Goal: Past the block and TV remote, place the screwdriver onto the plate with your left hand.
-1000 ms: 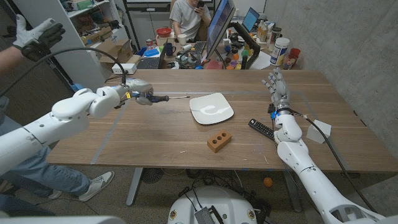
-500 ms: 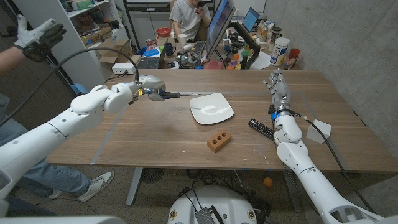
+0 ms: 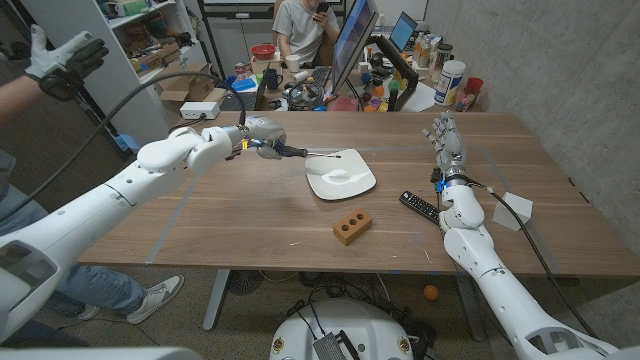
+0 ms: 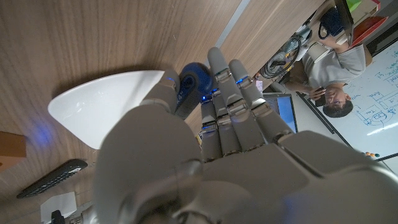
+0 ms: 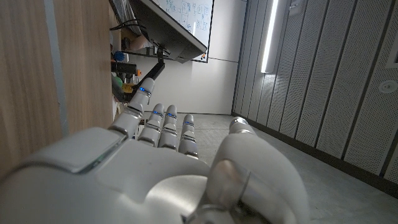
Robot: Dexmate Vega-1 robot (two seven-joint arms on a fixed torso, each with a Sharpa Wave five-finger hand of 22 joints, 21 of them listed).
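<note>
Head view has my left hand [image 3: 252, 134] clenched round the blue-and-black handle of the slim-shafted screwdriver [image 3: 290, 151], which is up off the wooden table [image 3: 220, 215]; its thin metal shaft reaches out over the near edge of the white, rounded-square ceramic plate [image 3: 341, 173]. The orange-brown block with three holes [image 3: 352, 226] and the black TV remote [image 3: 422, 207] lie closer to me than the plate, so the goal sits beyond them. In the left wrist view my fingers [image 4: 239, 93] wrap the blue handle end, with the plate just beyond them.

To finish well, I judge I should carry the handle further over the plate until the tool's whole length is above it, lower it level until the shaft touches, then ease my fingers apart slowly. Its round handle may roll on the shallow plate, so a drop would be unwise.

My right hand [image 3: 445, 135] points forward, about level, near the table's right side, fingers apart, holding nothing.
</note>
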